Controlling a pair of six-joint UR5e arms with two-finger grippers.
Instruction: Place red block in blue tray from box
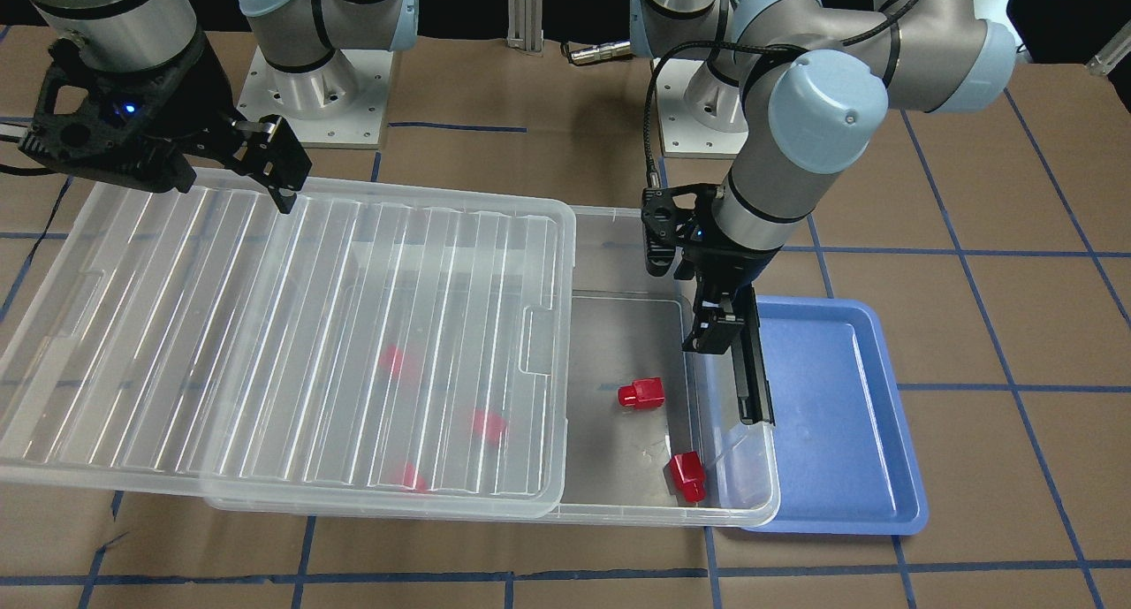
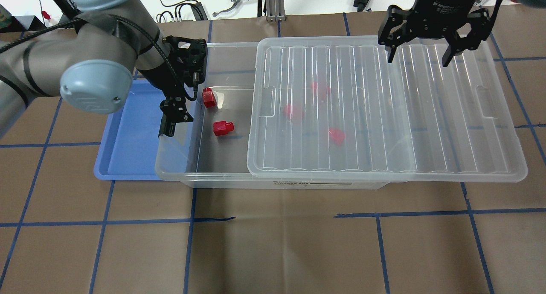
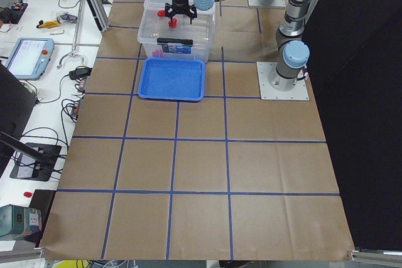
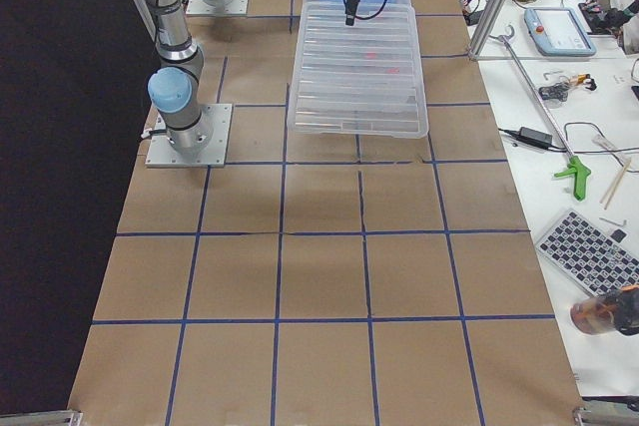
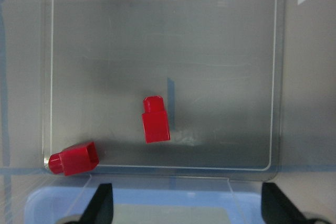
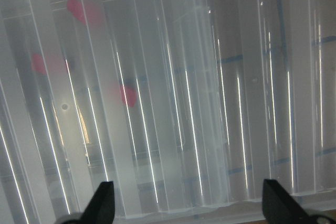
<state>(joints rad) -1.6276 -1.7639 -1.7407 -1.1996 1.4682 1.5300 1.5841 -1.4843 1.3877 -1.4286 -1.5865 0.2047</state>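
A: How far along is it?

B: Early, I'd say. The blue tray (image 2: 128, 149) holds nothing, so no block has been delivered. The lid (image 2: 384, 114) lies shifted toward the robot's right, leaving the left end of the box (image 2: 222, 179) uncovered, so access looks sorted

A: Where are the blocks?

B: All 5 are inside the box. 2 lie in the uncovered part: the red block (image 5: 156, 121) near the middle of that patch, on its side, and another (image 5: 73, 159) tucked into the far left corner. The other 3 show only as red blurs under the lid

A: And the left arm?

B: Its wrist points straight down, and the left gripper (image 2: 172, 120) hangs over the box's left end wall, between the open patch and the tray. Its fingers are spread wide and hold nothing. In the wrist view the middle block sits ahead of the fingertips (image 5: 103, 203), not between them

A: The right one?

B: The right gripper (image 2: 418, 57) hovers above the lid's far edge with its fingers apart, gripping nothing. I can't tell whether a fingertip touches the lid

A: So what's left?

B: By my reading, nearly everything: move in over a block, pinch it, lift it past the wall and set it in the tray
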